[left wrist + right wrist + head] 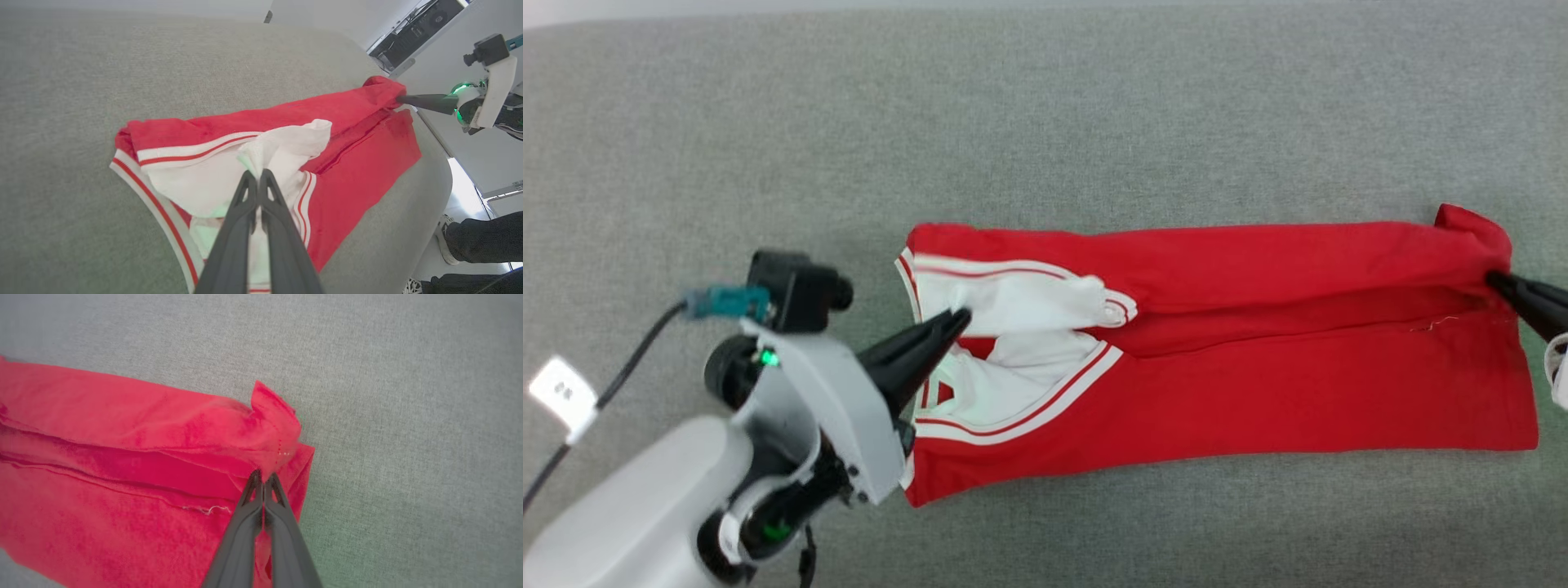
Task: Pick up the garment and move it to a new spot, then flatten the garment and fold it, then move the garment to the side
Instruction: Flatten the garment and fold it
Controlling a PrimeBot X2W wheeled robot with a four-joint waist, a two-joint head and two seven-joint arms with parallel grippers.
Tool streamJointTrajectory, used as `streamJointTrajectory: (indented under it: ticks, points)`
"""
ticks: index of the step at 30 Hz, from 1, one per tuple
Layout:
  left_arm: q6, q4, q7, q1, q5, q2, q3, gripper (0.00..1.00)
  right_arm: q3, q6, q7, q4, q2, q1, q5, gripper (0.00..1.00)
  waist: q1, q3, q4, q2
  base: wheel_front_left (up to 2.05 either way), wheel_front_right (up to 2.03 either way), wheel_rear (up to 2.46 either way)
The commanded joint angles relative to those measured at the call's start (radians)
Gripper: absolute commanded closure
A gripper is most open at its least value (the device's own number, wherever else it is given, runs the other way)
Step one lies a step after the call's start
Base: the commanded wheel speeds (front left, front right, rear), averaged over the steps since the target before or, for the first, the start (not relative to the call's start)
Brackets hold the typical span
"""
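The garment (1258, 359) lies as a long red band across the middle of the grey fabric-covered desk (1045, 106), folded lengthwise. Its hem end reaches close to the desk's right edge. At its left end the white sleeves with striped trim lie bunched on top. The left gripper (960, 320) has its fingers pressed together on a fold of white sleeve cloth, the tips pinching it. The right gripper (1494, 280) is likewise closed, nipping the red hem at the far right end, where the cloth rises in a small peak. Beyond the desk's rounded corner, a person's shoe (447, 241) and dark trouser leg stand on the floor.
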Motion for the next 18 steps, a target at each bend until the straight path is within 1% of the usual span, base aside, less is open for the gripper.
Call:
streamJointTrajectory:
  ticks: [1,4,7,10,14,18]
  points:
    - [0.011,-0.007,-0.011,0.023,-0.007,0.004,0.003,1.00,-0.007,-0.001,-0.005,-0.001,-0.005,0.016,0.000,1.00,0.0000,0.007,0.001,-0.0001,0.00,0.00,0.00]
    - [0.022,-0.021,-0.025,0.051,-0.015,0.011,0.005,1.00,-0.004,-0.001,-0.001,0.000,-0.010,0.024,-0.016,1.00,0.0000,0.013,-0.001,-0.0001,0.00,0.00,0.00]
    - [0.042,-0.043,-0.045,0.090,-0.013,0.027,0.006,1.00,-0.006,-0.001,0.002,0.002,-0.001,0.037,-0.019,1.00,0.0000,0.016,-0.006,-0.0001,0.00,0.00,0.00]
    - [0.060,-0.051,-0.059,0.119,-0.003,0.029,0.000,1.00,-0.004,-0.001,0.007,0.009,0.013,0.050,-0.023,1.00,0.0000,0.017,-0.007,-0.0001,0.00,0.00,0.00]
    - [0.072,-0.015,-0.061,0.119,0.042,0.012,-0.035,1.00,-0.002,-0.001,0.010,0.037,0.033,0.064,-0.032,1.00,0.0000,0.022,-0.002,-0.0001,0.00,0.00,0.00]
    - [0.105,0.049,-0.077,0.093,0.105,-0.015,-0.058,1.00,0.007,-0.001,0.011,0.076,0.069,0.059,-0.059,1.00,0.0000,0.028,0.000,-0.0001,0.00,0.00,0.00]
